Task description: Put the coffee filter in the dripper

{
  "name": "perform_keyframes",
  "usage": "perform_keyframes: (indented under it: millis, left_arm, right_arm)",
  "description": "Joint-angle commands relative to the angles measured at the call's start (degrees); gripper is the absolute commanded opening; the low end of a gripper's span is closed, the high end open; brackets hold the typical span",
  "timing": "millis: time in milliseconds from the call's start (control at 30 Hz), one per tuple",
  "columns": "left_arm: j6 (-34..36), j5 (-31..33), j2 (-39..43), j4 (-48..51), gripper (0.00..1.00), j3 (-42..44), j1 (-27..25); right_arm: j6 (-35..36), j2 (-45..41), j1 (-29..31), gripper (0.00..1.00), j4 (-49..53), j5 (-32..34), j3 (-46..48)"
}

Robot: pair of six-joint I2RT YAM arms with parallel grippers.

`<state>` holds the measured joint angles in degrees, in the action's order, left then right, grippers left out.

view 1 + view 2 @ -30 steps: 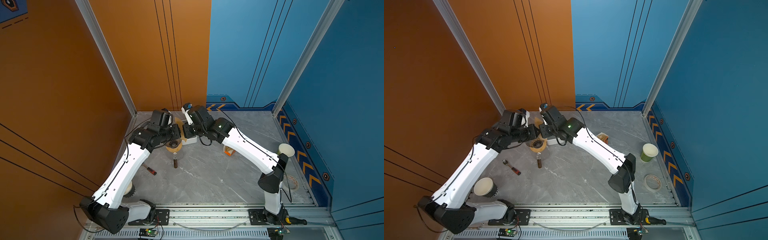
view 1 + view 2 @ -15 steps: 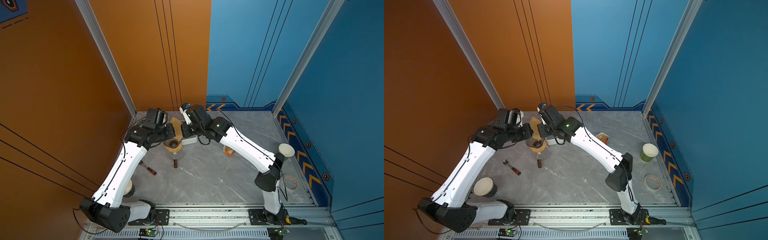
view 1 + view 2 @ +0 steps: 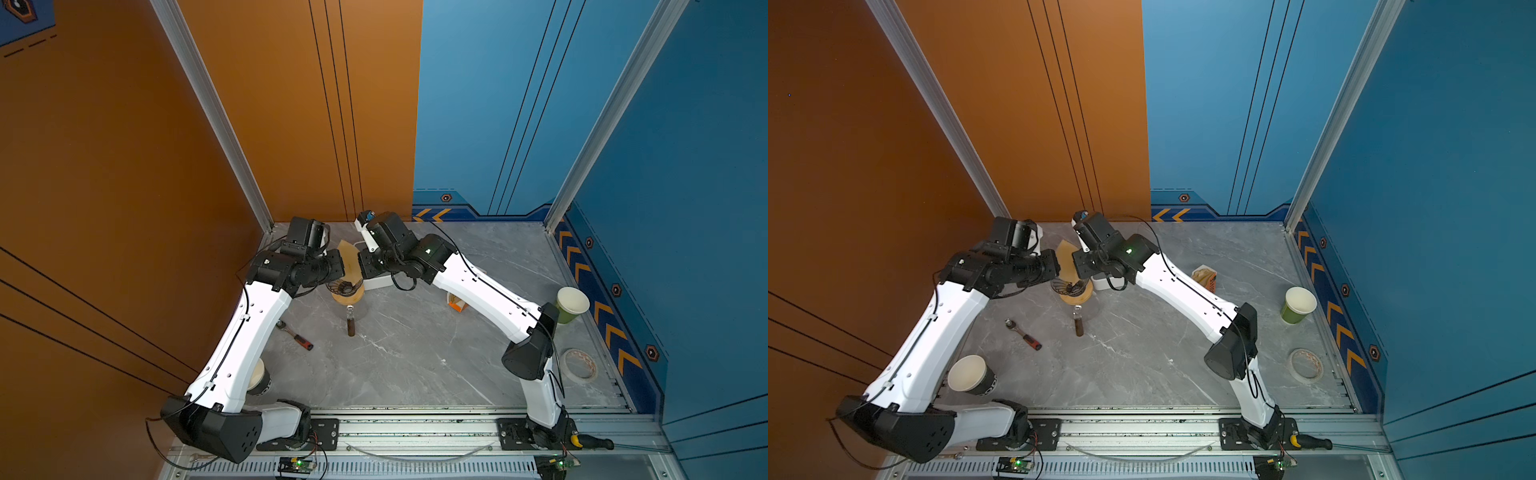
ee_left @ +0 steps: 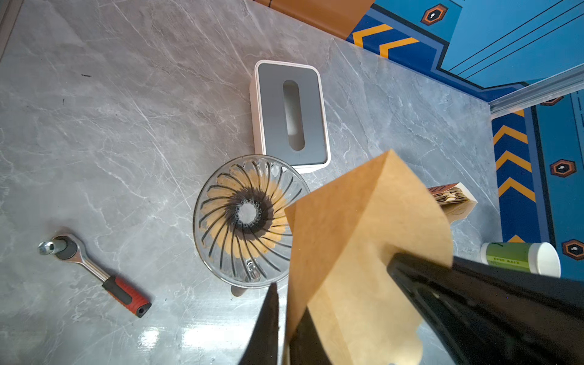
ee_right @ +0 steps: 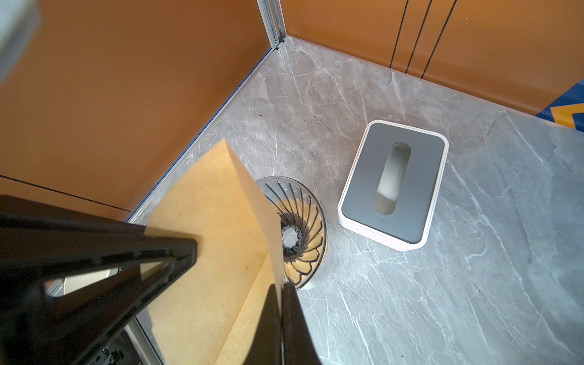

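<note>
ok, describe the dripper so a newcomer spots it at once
Go to the far left corner of the grey table, by the orange wall. Beside the white box with a grey slotted lid stands the dripper. It's the only see-through cone with dark spiral ribs, seated on a wooden ring; the coffee filter above it is plain tan paper.
</note>
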<state>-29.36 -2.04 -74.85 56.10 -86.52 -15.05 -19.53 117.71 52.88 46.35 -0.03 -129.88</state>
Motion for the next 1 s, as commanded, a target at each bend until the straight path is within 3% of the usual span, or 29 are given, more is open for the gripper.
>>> perform_keyframes:
  millis: [0, 267, 967]
  left_arm:
    - [1.41, -1.37, -0.95, 1.39, 0.1, -0.22, 0.37]
    - [2.02, -2.0, -2.05, 1.43, 0.08, -0.06, 0.62]
    - [3.87, -3.23, -4.04, 1.92, 0.05, 0.92, 3.27]
  right_arm:
    - [-1.21, 2.74, -0.06, 0.01, 2.3, 0.01, -2.65]
    - [-3.21, 6.33, -0.41, 0.0, 5.94, 2.25, -7.37]
    - [-4.81, 8.13, -0.94, 0.01, 6.39, 0.85, -8.28]
